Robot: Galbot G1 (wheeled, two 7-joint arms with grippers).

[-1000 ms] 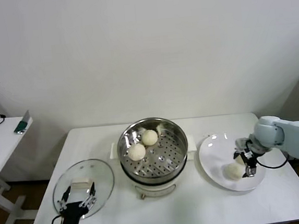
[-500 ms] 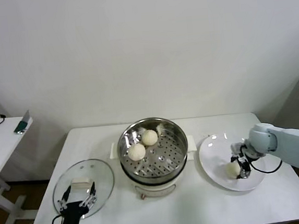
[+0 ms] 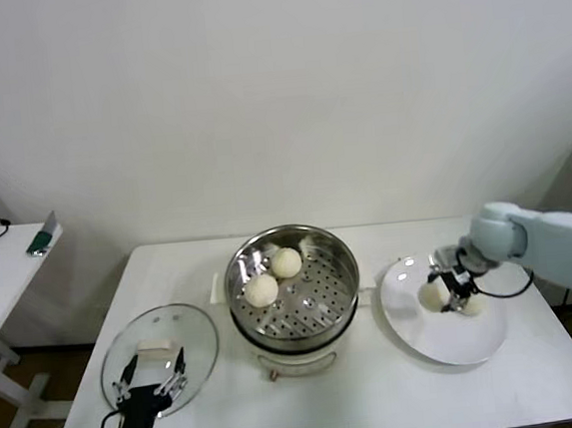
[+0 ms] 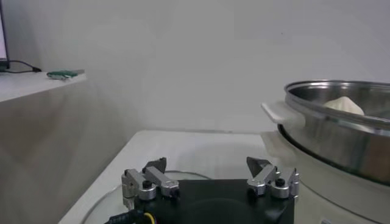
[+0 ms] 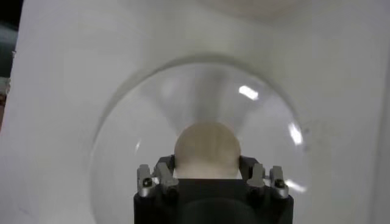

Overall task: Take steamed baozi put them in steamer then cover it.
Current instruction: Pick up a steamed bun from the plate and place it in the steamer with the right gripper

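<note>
Right gripper [image 3: 445, 291] clamps small round cream-white bun [image 3: 433, 296] above flat white round plate [image 3: 416, 325], right of shiny round steel steamer [image 3: 292, 284] (two buns [image 3: 263, 290] inside). Left gripper [image 3: 149, 384] open over glass lid [image 3: 197, 337], left of steamer.

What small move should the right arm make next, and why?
Probably carry the bun left toward the steamer. The right pincer is closed on it and holds it above the plate. Two buns already lie in the steamer, with free tray beside them. The left pincer waits open over the lid.
</note>
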